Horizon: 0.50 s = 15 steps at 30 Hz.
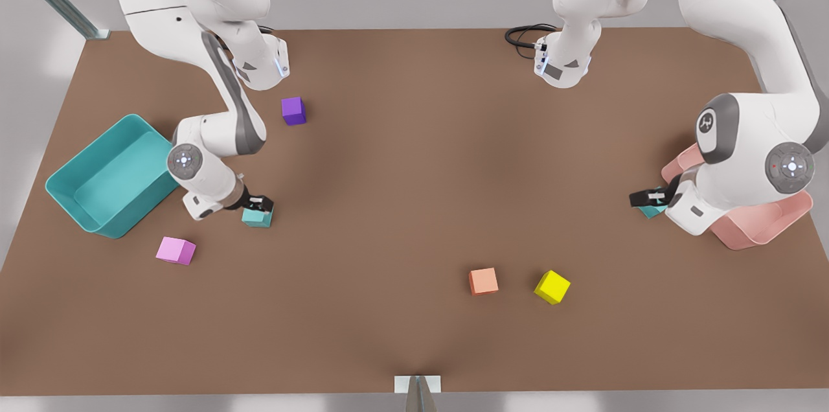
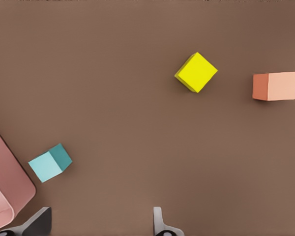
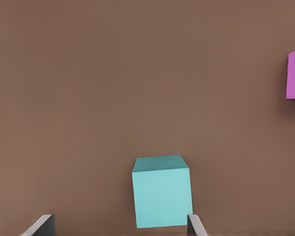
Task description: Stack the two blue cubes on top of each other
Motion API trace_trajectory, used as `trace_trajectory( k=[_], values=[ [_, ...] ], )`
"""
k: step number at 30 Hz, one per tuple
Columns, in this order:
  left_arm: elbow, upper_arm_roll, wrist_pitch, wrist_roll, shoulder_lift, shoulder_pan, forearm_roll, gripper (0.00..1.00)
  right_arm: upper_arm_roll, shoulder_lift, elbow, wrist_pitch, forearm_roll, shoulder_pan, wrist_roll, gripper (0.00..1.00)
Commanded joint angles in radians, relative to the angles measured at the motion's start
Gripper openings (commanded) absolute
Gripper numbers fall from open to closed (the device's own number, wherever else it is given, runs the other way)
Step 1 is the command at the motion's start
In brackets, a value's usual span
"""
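Approach step: right gripper [image 1: 260, 203], fingers open, hangs over one teal cube [image 1: 257, 217] beside the teal bin [image 1: 97, 172]. Left gripper [image 1: 647, 198], open, hovers near the second teal cube [image 2: 50, 162] by the pink bin [image 2: 2, 189]. Next: descend, close.

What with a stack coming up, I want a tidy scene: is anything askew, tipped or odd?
Nothing stands out: every cube sits flat on the table, none damaged. The open right gripper is at one blue cube, the open left gripper beside the other blue cube.
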Motion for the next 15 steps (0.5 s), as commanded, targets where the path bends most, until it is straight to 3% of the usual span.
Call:
trace_trajectory(
  k=[1,9,15],
  values=[
    [0.002,-0.001,0.028,-0.018,-0.002,-0.001,0.001,1.0,0.001,-0.001,-0.03,0.137,0.002,-0.01,0.137,1.0],
    [-0.008,-0.001,0.023,-0.015,-0.002,0.0,-0.002,1.0,0.002,0.003,-0.095,0.154,0.008,-0.051,0.171,1.0],
    [-0.02,-0.001,0.014,-0.015,-0.006,0.006,0.002,1.0,0.014,0.043,-0.141,0.269,0.012,-0.05,0.183,1.0]
  ],
)
